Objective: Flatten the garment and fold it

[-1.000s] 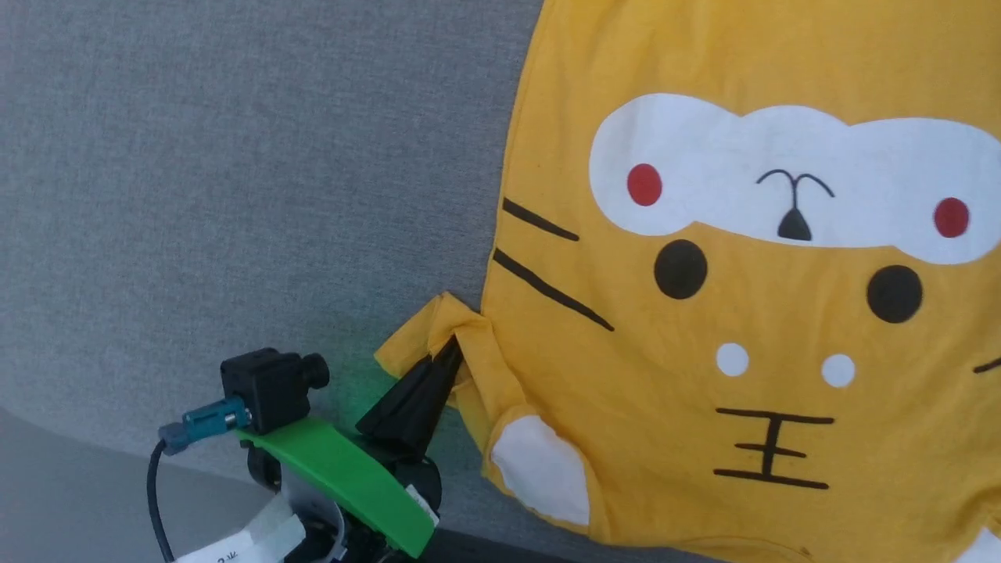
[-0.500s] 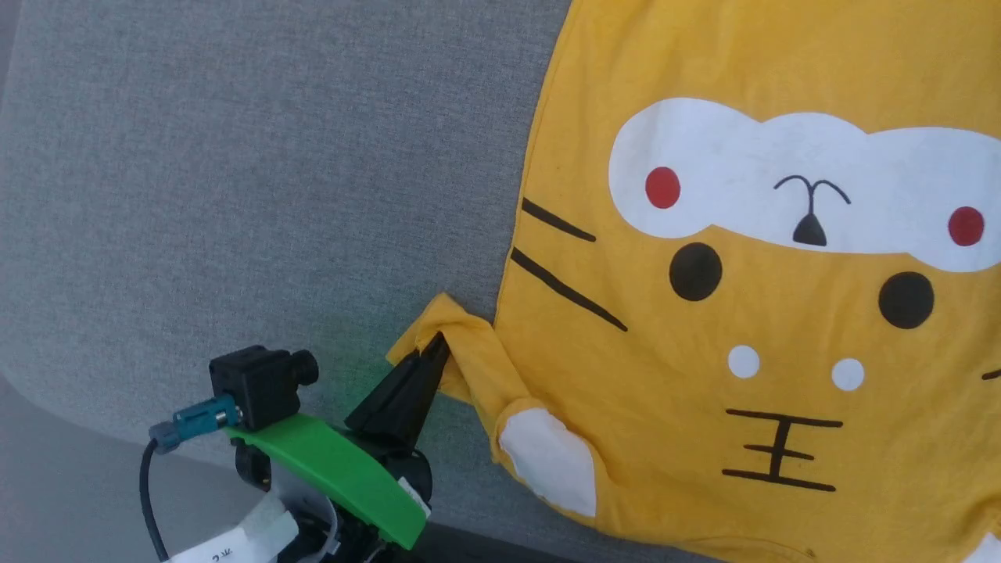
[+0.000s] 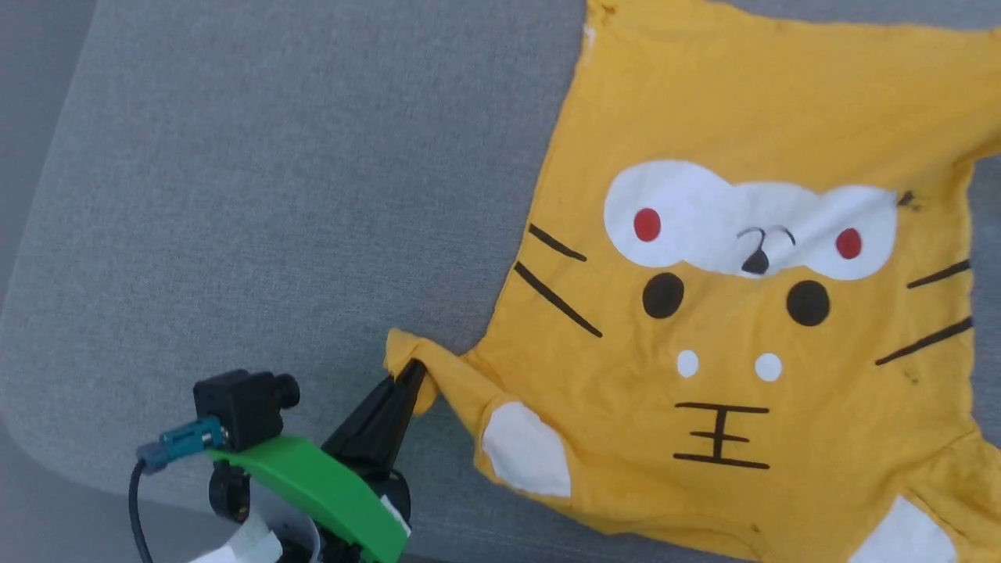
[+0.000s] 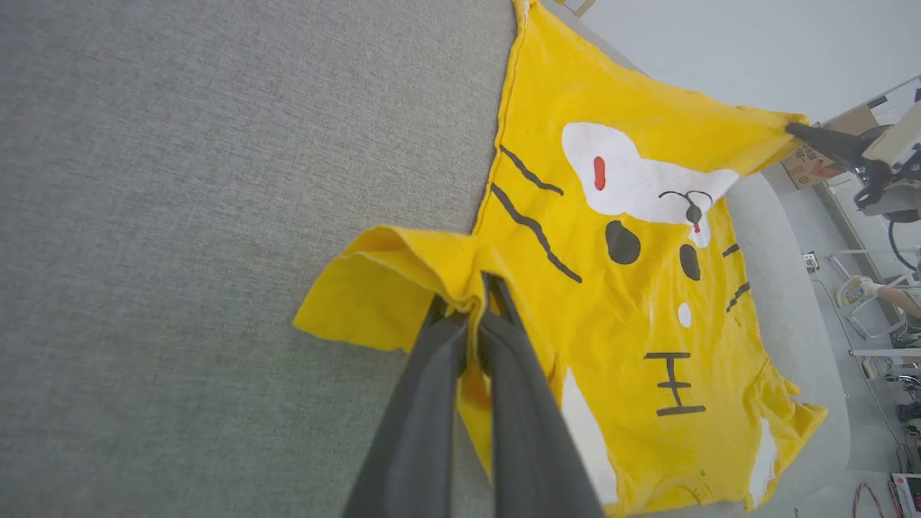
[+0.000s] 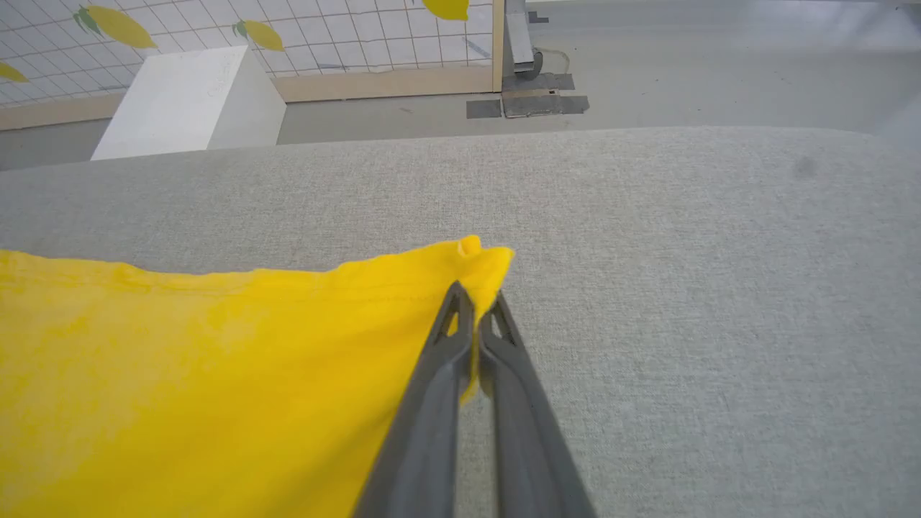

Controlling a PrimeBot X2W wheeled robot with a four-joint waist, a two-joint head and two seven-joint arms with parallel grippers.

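Across the grey woven surface (image 3: 235, 195) lies a mustard-yellow cotton t-shirt (image 3: 751, 344). Our left gripper (image 3: 410, 374) pinches its seven-o'clock sleeve edge, our right gripper (image 5: 475, 308) its two-o'clock hem corner. Open surface spreads nine to twelve.

We see a grey fabric-covered surface (image 3: 258, 195) with a rounded corner at the lower left of the head view. Beyond its far edge, in the right wrist view, we make out a white block (image 5: 191, 101) on the grey floor (image 5: 719, 65), a white gridded wall (image 5: 324, 29) bearing yellow lemon shapes (image 5: 119, 25), and dark tape patches (image 5: 529, 106).
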